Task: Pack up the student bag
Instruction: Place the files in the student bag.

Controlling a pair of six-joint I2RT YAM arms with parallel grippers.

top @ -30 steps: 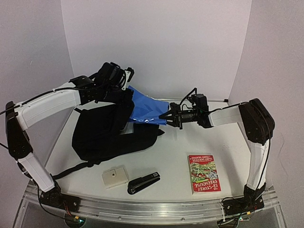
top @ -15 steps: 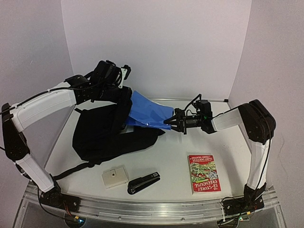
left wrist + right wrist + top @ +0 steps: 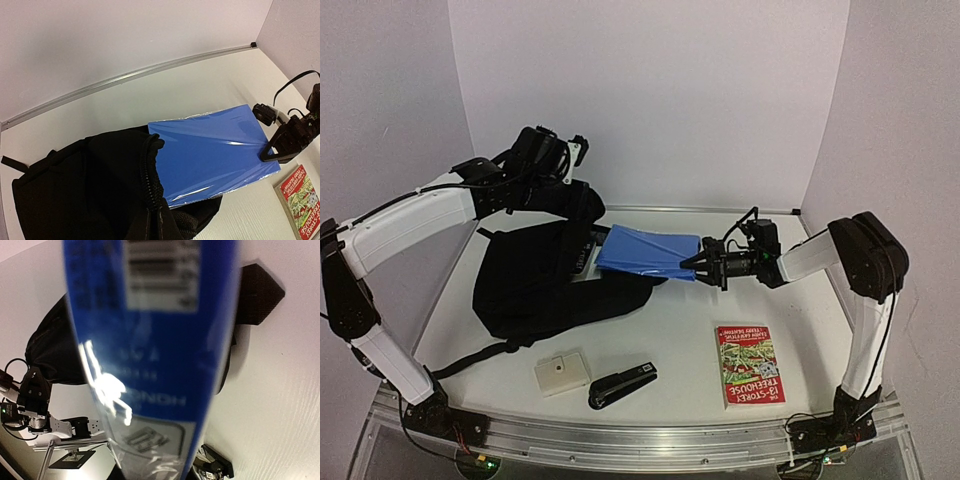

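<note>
The student bag is lying on the left half of the table, the biggest thing there. The left gripper is clenching the fabric at the bag's upper rim and lifting it, apparently so the mouth is gaping toward the right. A blue plastic-wrapped packet is hanging nearly level, its inner end just outside that mouth. The right gripper is pinching the packet's outer edge, seemingly so it can be pushed in flat. A red book, a black stapler and a small pale box are waiting along the near edge, well apart from the bag, probably next to go in. Counting: one bag, one packet, one book, one stapler, one box.
</note>
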